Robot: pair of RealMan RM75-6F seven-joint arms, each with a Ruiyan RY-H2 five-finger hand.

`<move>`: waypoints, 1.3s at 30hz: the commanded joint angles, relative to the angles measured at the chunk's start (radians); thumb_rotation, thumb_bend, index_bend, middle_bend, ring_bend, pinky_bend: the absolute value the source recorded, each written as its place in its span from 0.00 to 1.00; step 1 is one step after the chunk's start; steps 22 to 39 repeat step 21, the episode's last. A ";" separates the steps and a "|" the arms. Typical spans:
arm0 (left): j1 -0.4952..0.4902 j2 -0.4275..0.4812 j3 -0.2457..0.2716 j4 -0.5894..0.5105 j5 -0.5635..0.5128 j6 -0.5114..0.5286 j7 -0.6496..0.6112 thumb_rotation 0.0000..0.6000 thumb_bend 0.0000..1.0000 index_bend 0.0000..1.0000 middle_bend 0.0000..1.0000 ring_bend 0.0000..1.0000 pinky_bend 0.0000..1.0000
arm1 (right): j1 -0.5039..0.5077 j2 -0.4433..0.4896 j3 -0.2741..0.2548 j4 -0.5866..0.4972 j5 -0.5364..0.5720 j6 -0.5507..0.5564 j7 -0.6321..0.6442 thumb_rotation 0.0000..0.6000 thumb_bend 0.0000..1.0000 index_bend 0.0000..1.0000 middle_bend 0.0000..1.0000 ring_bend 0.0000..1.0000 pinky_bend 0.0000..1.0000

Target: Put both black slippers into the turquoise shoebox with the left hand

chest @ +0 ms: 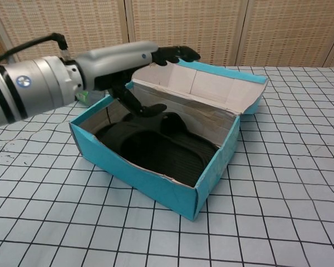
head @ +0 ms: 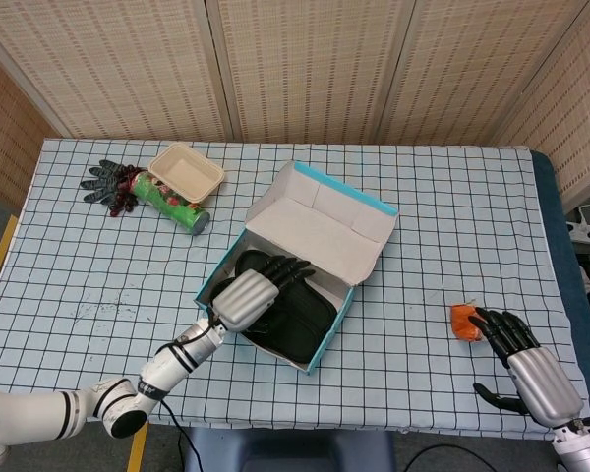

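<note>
Your left hand (chest: 128,55) hovers above the turquoise shoebox (chest: 156,172), fingers (chest: 175,53) spread and holding nothing. Both black slippers (chest: 156,147) lie directly below them inside the box, long axes running along its length; I'd judge the placing done, so lift straight up, clear of the raised lid (chest: 211,83). Your right hand (head: 526,359) hovers well apart above the checked tabletop (head: 423,295), fingers loosely apart beside a small orange object (head: 463,321). Farther off lie a green can (head: 169,202), a beige container (head: 187,172) and dark red grapes with leaves.
</note>
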 commanded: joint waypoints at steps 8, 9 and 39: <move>0.493 0.242 0.312 -0.004 0.203 0.505 0.024 1.00 0.43 0.00 0.00 0.00 0.07 | -0.012 -0.024 0.009 -0.008 0.021 0.001 -0.082 1.00 0.13 0.00 0.00 0.00 0.00; 0.533 0.240 0.322 0.021 0.191 0.540 0.001 1.00 0.43 0.00 0.00 0.00 0.07 | -0.015 -0.030 0.012 -0.010 0.028 0.003 -0.101 1.00 0.13 0.00 0.00 0.00 0.00; 0.675 0.217 0.266 0.173 0.153 0.645 -0.071 1.00 0.43 0.00 0.00 0.00 0.05 | -0.042 -0.089 0.082 -0.041 0.174 0.015 -0.289 1.00 0.13 0.00 0.00 0.00 0.00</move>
